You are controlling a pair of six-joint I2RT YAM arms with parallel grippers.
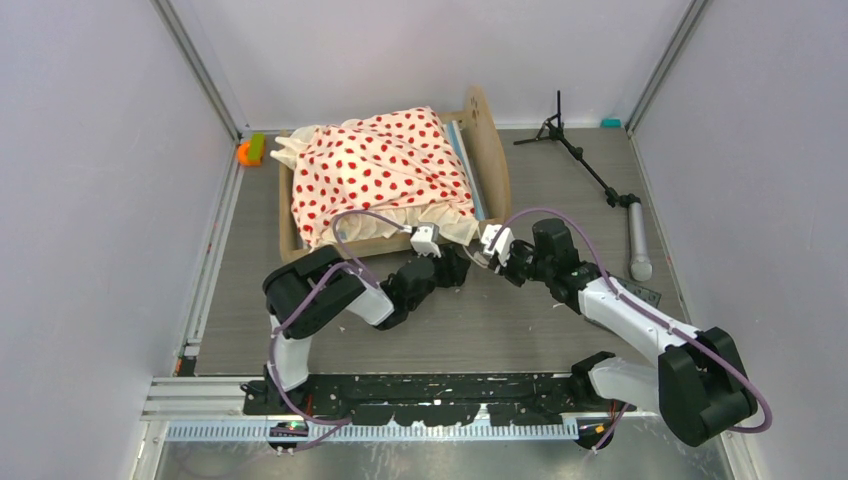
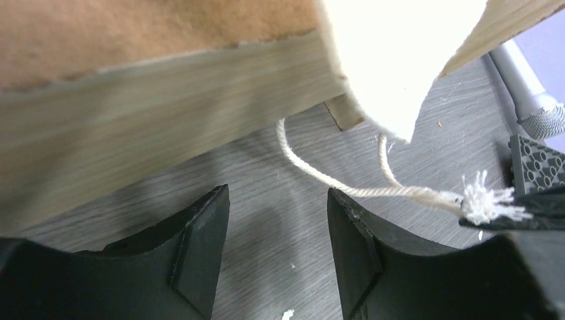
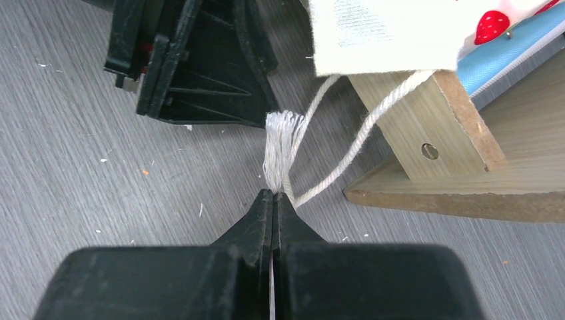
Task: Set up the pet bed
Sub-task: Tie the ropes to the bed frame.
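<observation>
From above, both claws crowd the near right corner of the pet bed (image 1: 490,150), and their fingertips are lost there among black links and purple cable. The bed sits toward the far middle of the table (image 1: 450,330), a little askew. The red-dotted ruffled bedding (image 1: 380,170) is draped over nearly all of it, so the mattress (image 3: 510,53) shows only as a blue strip along one side. The left wrist view cuts the frame down to one wooden rail and a cream corner of cloth. The studded mat (image 2: 540,163) is clipped by the picture's edge.

The left gripper (image 2: 276,200) is released. Its fingers stand apart just short of the rail, with only bare tabletop between them. The right gripper (image 3: 273,197) is clenched on the cream cord (image 3: 333,163) right at the base of its frayed end (image 3: 280,143). From there the cord runs up in a slack loop to the bedding's corner.
</observation>
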